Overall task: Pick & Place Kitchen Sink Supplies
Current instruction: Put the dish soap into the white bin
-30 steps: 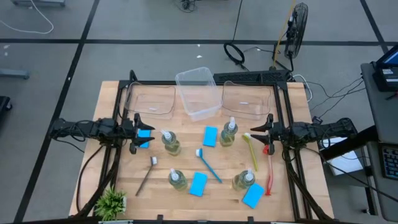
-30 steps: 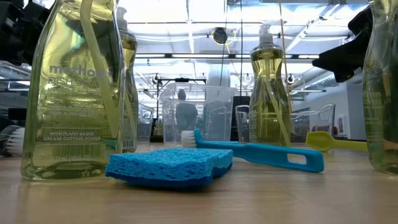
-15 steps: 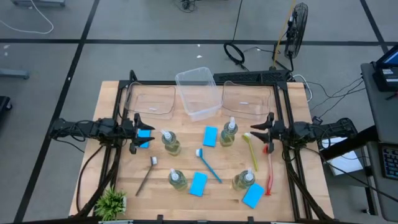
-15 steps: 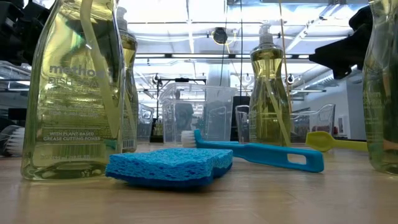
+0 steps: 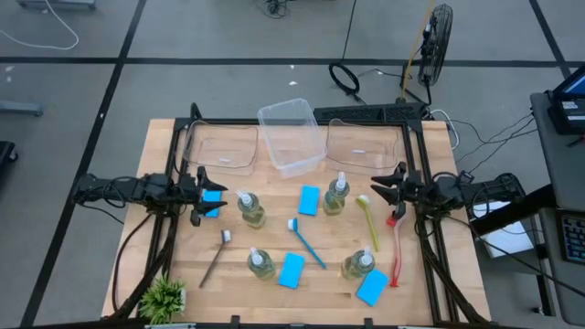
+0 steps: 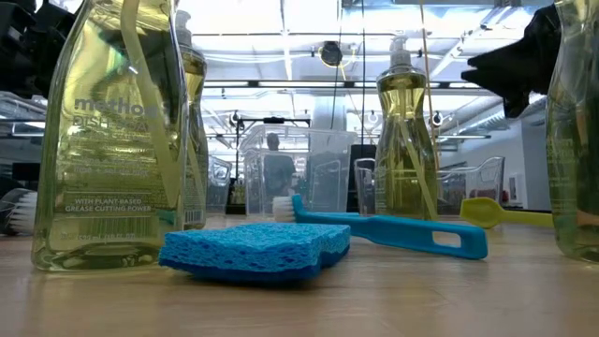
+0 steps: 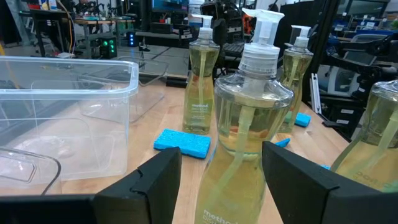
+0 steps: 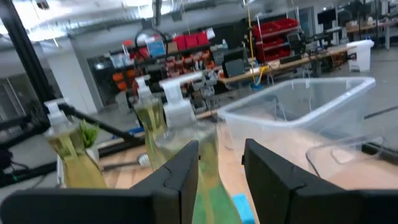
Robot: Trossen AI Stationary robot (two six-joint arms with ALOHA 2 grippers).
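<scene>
Several soap bottles stand upright on the table: one (image 5: 249, 208) beside my left gripper (image 5: 203, 194), one (image 5: 336, 195) just left of my right gripper (image 5: 384, 190), and two nearer the front edge (image 5: 260, 263) (image 5: 359, 265). Light-blue sponges (image 5: 309, 200) (image 5: 292, 270) (image 5: 372, 287) (image 5: 213, 201) lie flat among them. The blue brush (image 5: 306, 239), yellow brush (image 5: 368, 219), red brush (image 5: 396, 247) and dark grey brush (image 5: 216, 256) lie on the wood. Both grippers are open and hold nothing. A bottle (image 7: 252, 124) stands ahead of my left gripper's fingers; a bottle (image 8: 183, 134) stands ahead of my right gripper (image 8: 221, 168).
Three clear plastic bins (image 5: 221, 148) (image 5: 292, 137) (image 5: 366, 146) sit along the far side of the table. A small green potted plant (image 5: 163, 297) stands at the near left corner. Black frame rails (image 5: 178, 164) (image 5: 416, 155) run along both sides.
My right gripper has risen a little and turned, and stays open. Nothing on the table has moved.
</scene>
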